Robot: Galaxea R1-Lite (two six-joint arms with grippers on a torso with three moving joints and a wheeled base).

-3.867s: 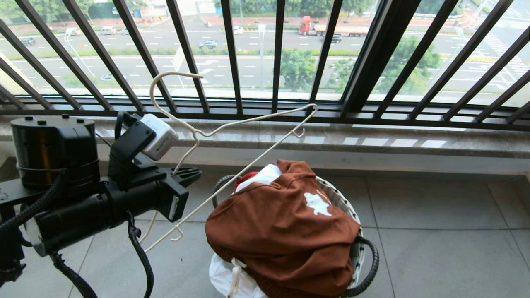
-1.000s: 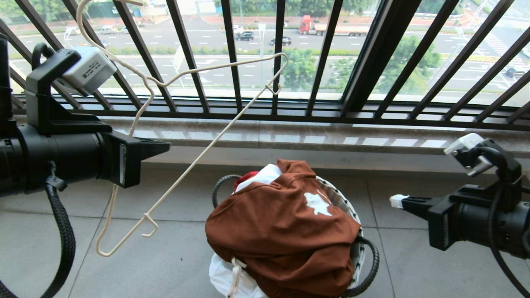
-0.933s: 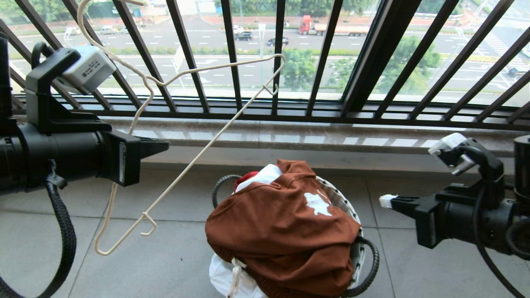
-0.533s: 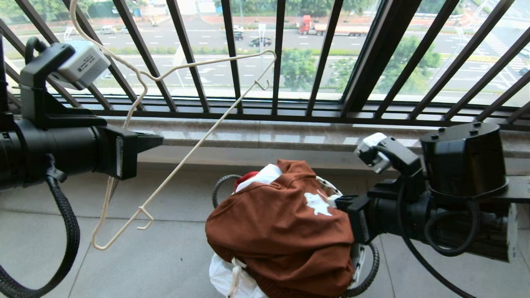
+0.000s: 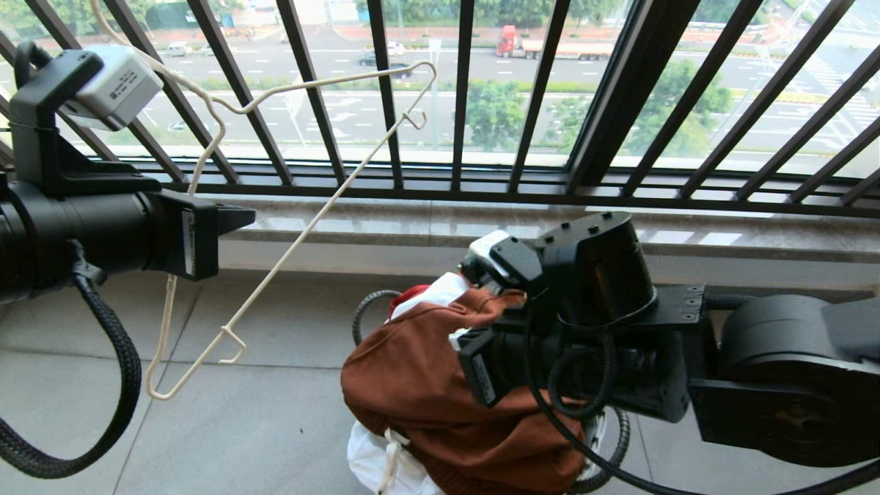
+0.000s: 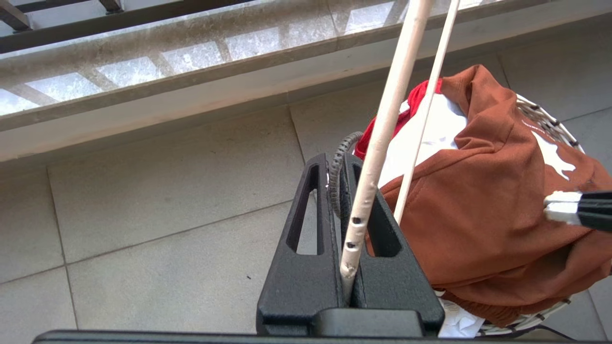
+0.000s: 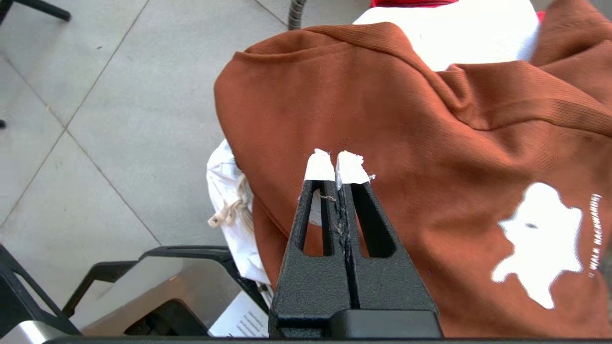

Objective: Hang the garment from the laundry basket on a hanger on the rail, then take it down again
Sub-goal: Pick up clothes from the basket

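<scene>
Left tool [image 6: 345, 224] clamps the hanger [image 5: 289, 227]; right tool [image 7: 338, 165] hovers clenched over the garment [image 7: 430, 157].

The garment [image 5: 426, 385] was rust-brown with a white logo [image 7: 540, 243]. The hanger [image 5: 289, 220] was cream-white. White fabric [image 6: 435, 129] and a red scrap [image 6: 416, 102] showed beneath. Floor tiles [image 5: 275, 440] were grey, railing bars [image 5: 385, 89] black.

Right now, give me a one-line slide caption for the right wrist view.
Right gripper, jaws shut, poised over the brown shorts heaped in the basket.
</scene>
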